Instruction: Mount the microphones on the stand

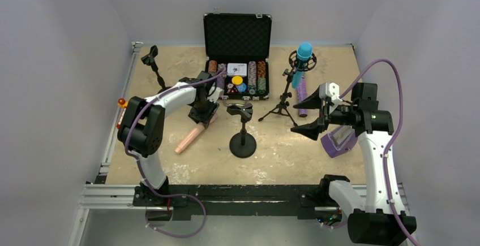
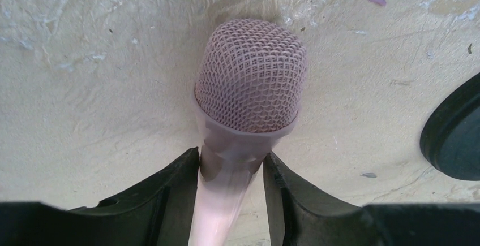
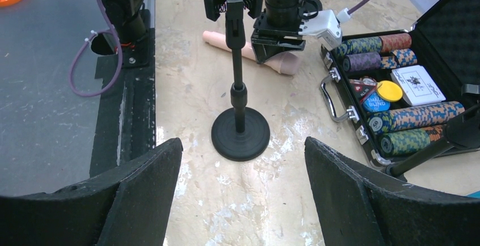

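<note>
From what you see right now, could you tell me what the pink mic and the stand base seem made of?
Mic head: fine woven mesh, matte pink, probably painted metal wire. Mic body: smooth, faintly glossy pink, likely plastic. Stand base: matte black ringed disc; metal or plastic, cannot tell.

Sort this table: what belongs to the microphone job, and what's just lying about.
Job: pink microphone, cyan microphone, purple microphone, round-base stand, tripod stand, far-left stand.
Lying about: poker chip case, purple box device.
</note>
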Controlling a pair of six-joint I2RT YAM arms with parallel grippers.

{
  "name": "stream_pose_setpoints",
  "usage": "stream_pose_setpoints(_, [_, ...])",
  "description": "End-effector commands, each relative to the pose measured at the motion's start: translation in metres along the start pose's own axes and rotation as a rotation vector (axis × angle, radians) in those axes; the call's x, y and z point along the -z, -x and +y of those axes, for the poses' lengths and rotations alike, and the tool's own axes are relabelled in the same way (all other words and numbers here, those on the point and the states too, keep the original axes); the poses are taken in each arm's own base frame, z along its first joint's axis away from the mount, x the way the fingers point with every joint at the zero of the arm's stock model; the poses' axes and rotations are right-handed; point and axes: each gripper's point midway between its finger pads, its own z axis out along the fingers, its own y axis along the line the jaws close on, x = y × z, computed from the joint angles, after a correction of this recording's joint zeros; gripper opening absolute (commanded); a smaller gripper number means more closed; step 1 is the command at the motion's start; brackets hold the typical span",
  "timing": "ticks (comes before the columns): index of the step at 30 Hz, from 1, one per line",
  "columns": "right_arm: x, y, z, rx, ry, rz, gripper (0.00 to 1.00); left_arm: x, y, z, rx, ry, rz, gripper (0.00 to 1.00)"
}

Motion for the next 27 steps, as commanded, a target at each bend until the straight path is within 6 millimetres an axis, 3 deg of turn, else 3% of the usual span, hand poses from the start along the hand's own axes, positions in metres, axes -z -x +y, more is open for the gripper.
stream_pose_setpoints(1, [0.001,0.015,0.008,0.045,0.019,-0.040,0.83,0.007,-0.002,-0.002,0.058,0.036,-0.003,0.50])
stream_pose_setpoints(8, [0.002,0.015,0.008,0.049,0.013,-0.043,0.83,0.005,-0.004,-0.006,0.065,0.031,0.018,0.54])
stream_pose_setpoints(12, [0.002,0.016,0.009,0.052,0.013,-0.044,0.83,0.004,-0.008,-0.009,0.058,0.024,0.042,0.63])
stream_pose_setpoints(17, [0.003,0.017,0.009,0.054,0.010,-0.044,0.83,0.003,-0.009,-0.009,0.055,0.035,0.042,0.58])
stream_pose_setpoints(19, [0.003,0.017,0.009,0.056,0.010,-0.044,0.83,0.003,-0.008,-0.009,0.053,0.035,0.037,0.50])
stream_pose_setpoints(21, [0.003,0.018,0.010,0.056,0.008,-0.044,0.83,0.004,-0.008,-0.009,0.050,0.035,0.032,0.37])
stream_pose_setpoints(25, [0.004,0.018,0.011,0.056,0.007,-0.045,0.83,0.006,-0.007,-0.014,0.044,0.006,0.004,0.03])
stream_pose_setpoints(27, [0.004,0.017,0.012,0.057,0.006,-0.044,0.83,0.010,-0.005,-0.017,0.047,-0.011,-0.026,0.00])
